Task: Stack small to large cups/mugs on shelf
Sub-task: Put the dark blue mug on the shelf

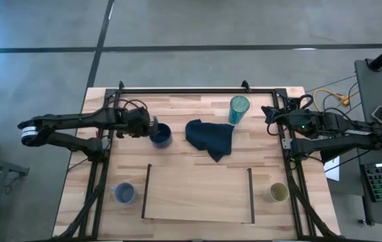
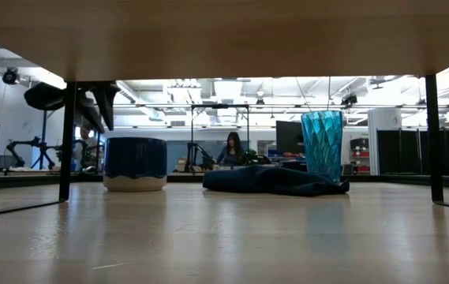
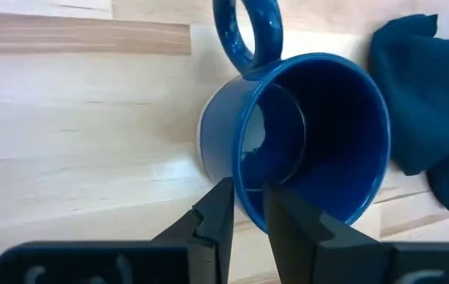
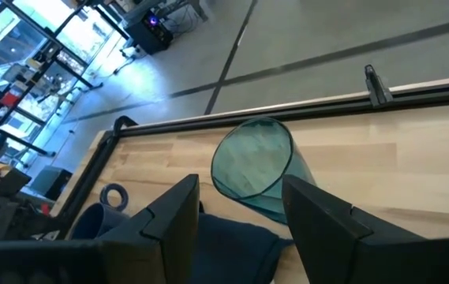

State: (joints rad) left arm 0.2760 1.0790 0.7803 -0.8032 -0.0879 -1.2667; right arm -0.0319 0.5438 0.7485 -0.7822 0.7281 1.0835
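Pinching the dark blue mug [image 3: 303, 142]'s rim, left tool [image 3: 246, 207]; right tool [image 4: 236, 209] released

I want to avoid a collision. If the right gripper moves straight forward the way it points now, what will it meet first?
Most likely the teal tumbler: the right gripper, fingers open, points at it in its wrist view, with bare table between. Depth is unclear, so how far off I cannot tell.

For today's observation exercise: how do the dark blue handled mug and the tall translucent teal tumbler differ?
The dark blue handled mug is squat and opaque; the tall translucent teal tumbler is see-through. The mug has a ring handle, the tumbler none. The left gripper pinches the mug's rim; the tumbler stands untouched. Both stand upright beside the dark blue cloth.
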